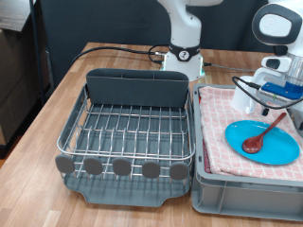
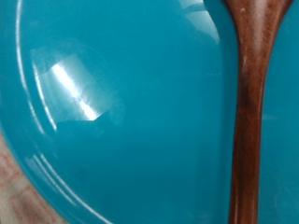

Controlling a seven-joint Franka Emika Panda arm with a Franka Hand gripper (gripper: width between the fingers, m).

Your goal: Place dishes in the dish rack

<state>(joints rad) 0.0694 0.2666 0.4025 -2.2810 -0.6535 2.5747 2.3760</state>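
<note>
Start with what lies closest to the wrist camera: the plate (image 2: 121, 121) fills almost the whole wrist view, and the wooden spoon (image 2: 248, 121) runs across it as one long dark band from edge to edge of the picture. No fingers appear in that view, so you cannot tell whether the hand is wide or narrow, and nothing shows between the fingers.

In the exterior view, the hand (image 1: 275, 87) hangs at the exterior view's right, above the far part of the grey bin (image 1: 227, 194) with the checkered cloth (image 1: 216, 123). The plate (image 1: 275, 147) lies flat on this cloth, and the wooden spoon (image 1: 262, 133) rests on it, its bowl on the plate toward the exterior view's bottom and its handle slanting up toward the exterior view's top right, to just under the hand. So the spoon's long axis points almost straight at the hand, and the handle end is the nearer end. I judge that this axis is the relation that matters for you: the fingers should close across the handle, not along it.

Farther toward the exterior view's left, the dish rack (image 1: 133, 128) stands on the desk (image 1: 47, 123) with its cutlery holder (image 1: 137, 90) at the back. No dish is seen in the rack. I cannot find the mug.
</note>
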